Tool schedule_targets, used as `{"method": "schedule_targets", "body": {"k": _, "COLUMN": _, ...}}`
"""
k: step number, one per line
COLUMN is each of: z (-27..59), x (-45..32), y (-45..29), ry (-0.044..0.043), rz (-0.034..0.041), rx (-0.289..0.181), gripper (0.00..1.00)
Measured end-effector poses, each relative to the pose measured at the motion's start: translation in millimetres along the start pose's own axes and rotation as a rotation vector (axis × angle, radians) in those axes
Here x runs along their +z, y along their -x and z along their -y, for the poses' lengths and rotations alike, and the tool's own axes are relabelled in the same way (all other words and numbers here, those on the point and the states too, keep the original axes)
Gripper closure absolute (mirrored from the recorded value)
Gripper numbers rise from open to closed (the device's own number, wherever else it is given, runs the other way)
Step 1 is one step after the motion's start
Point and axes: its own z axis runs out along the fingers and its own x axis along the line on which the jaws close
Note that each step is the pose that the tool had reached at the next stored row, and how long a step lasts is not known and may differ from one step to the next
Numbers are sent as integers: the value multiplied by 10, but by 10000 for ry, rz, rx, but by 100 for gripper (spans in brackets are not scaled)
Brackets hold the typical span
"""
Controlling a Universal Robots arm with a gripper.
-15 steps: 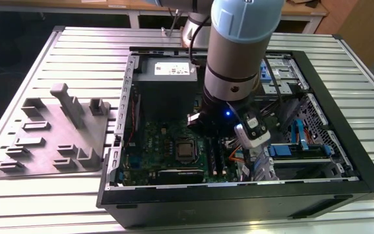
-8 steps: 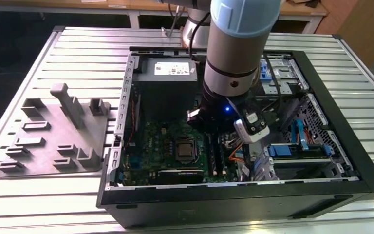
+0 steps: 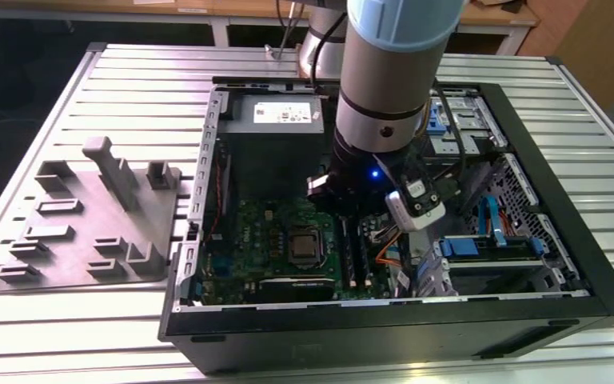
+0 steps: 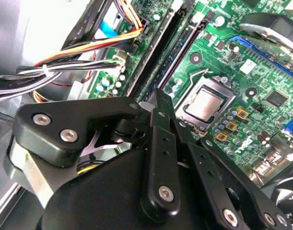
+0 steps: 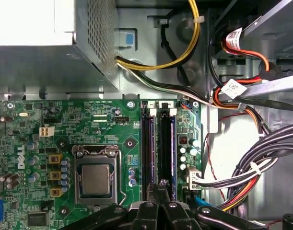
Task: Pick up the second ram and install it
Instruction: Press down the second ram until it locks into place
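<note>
My gripper point(image 3: 358, 218) hangs inside the open computer case, over the motherboard's memory slots point(image 5: 158, 143). In both wrist views its black fingers point(image 4: 158, 103) are pressed together with nothing between them. The shut tips point(image 5: 161, 185) hover at the middle of the two long slots, beside the processor point(image 5: 96, 178). A ram point(image 4: 182, 50) is seen in the slot closest to the processor point(image 4: 206, 103). The other slot point(image 4: 161, 40) looks dark, and I cannot tell whether a stick sits in it or whether the tips touch anything.
Bundles of coloured cables point(image 5: 254, 167) run close beside the slots. The grey power supply point(image 3: 275, 120) fills the case's far end, and drive cages point(image 3: 494, 240) stand on the exterior view's right. A grey parts fixture point(image 3: 93, 216) lies on the slatted table at the exterior view's left.
</note>
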Motion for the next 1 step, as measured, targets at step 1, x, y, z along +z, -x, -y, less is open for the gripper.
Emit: {"method": "schedule_targets", "body": {"k": 1, "z": 0, "x": 0, "y": 0, "ry": 0, "rz": 0, "rx": 0, "gripper": 90}}
